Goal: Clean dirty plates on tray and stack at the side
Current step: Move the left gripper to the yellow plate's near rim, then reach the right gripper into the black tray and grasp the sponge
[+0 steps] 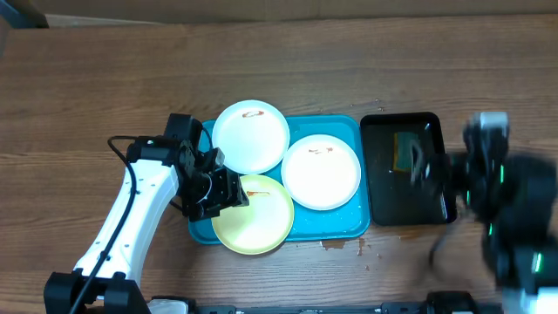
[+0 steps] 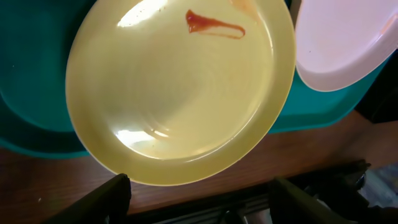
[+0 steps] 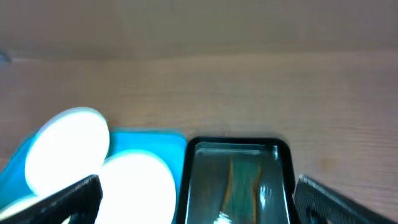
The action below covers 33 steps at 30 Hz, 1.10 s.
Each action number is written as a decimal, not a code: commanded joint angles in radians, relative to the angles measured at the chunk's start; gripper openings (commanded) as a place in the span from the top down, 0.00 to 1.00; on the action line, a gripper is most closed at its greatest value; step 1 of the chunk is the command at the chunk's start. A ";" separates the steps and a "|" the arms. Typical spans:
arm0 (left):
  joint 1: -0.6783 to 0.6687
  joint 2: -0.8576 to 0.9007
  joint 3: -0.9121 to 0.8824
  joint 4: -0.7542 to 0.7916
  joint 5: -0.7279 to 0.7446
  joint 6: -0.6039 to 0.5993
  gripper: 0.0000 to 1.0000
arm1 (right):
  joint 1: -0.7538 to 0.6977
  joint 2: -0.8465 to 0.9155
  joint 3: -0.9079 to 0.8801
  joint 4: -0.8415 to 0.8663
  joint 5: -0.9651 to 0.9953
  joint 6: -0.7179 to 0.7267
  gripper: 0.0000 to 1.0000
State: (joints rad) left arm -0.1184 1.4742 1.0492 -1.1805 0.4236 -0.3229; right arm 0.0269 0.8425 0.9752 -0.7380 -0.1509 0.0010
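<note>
On the bench: no stack beside the tray yet.
Tray: holds all three plates.
Black tray: at 3 o'clock, greenish pad inside.
Plates: white at 11, white at 2, yellow-green at 7.
Left fingers: wide, empty, at the yellow-green rim.
Right fingers: wide, empty, above the black tray.
Smears: on every plate; cleaning looks unstarted.
</note>
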 commanded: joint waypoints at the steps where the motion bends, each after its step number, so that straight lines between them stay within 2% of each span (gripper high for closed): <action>1: -0.007 -0.003 -0.002 0.005 0.019 -0.007 0.28 | -0.002 0.282 0.252 -0.136 -0.048 0.006 0.00; 4: -0.007 -0.003 -0.002 0.005 0.019 -0.007 0.28 | -0.002 0.478 0.429 -0.297 -0.084 0.022 0.00; 7: -0.007 -0.003 -0.002 0.007 0.023 -0.007 0.28 | -0.002 0.625 0.514 -0.362 -0.074 0.022 0.00; 10: -0.007 -0.003 -0.002 0.007 0.023 -0.007 0.28 | -0.002 0.731 0.514 -0.381 -0.034 0.042 0.16; 12: -0.007 -0.003 -0.002 0.007 0.022 -0.007 0.28 | -0.002 0.798 0.511 -0.406 -0.008 0.085 0.22; 19: -0.007 -0.003 -0.002 0.011 0.022 -0.007 0.27 | -0.002 1.030 0.476 -0.406 0.005 0.108 0.25; 25: -0.007 -0.003 -0.002 0.011 0.022 -0.007 0.27 | -0.002 1.155 0.438 -0.380 0.046 0.109 0.33; 33: -0.007 -0.003 -0.002 0.010 0.022 -0.007 0.26 | -0.002 1.176 0.438 -0.391 0.090 0.140 0.32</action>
State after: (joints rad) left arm -0.1184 1.4742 1.0477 -1.1728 0.4343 -0.3233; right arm 0.0269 2.0136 1.4170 -1.1221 -0.1104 0.1108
